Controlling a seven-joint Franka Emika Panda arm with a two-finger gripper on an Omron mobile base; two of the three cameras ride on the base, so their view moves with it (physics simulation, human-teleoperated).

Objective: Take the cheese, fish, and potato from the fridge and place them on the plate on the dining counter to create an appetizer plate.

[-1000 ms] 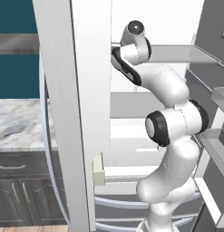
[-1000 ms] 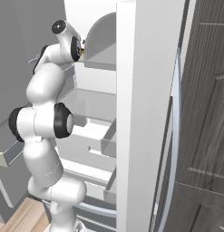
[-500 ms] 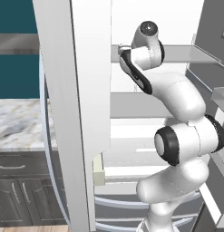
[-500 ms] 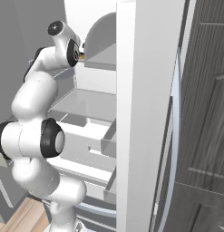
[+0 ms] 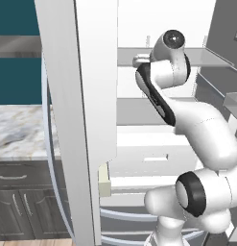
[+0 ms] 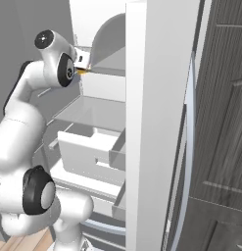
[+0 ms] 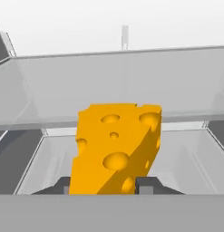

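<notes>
My gripper (image 7: 105, 186) is shut on the cheese (image 7: 115, 145), an orange-yellow wedge with holes that stands between the two dark fingertips (image 7: 147, 185). The cheese hangs above the fridge's grey glass shelf (image 7: 122, 86), with a lower shelf beneath it. In the right base view the gripper (image 6: 83, 62) is at the front of the upper shelf of the fridge (image 6: 105, 54), and a sliver of the cheese (image 6: 82, 72) shows under the hand. From the left base view, the hand (image 5: 139, 60) sits partly behind the wrist, in front of the fridge's shelf (image 5: 206, 57).
The fridge's open door (image 5: 77, 120) stands close on the arm's left, and its other door edge (image 6: 157, 127) rises on the right. White drawers (image 6: 90, 147) jut out below the shelves. A marble-topped cabinet (image 5: 19, 139) lies beyond the left door.
The wrist has drawn back out of the fridge towards the base, with the cheese still held. The elbow has dropped lower and swung outward.
</notes>
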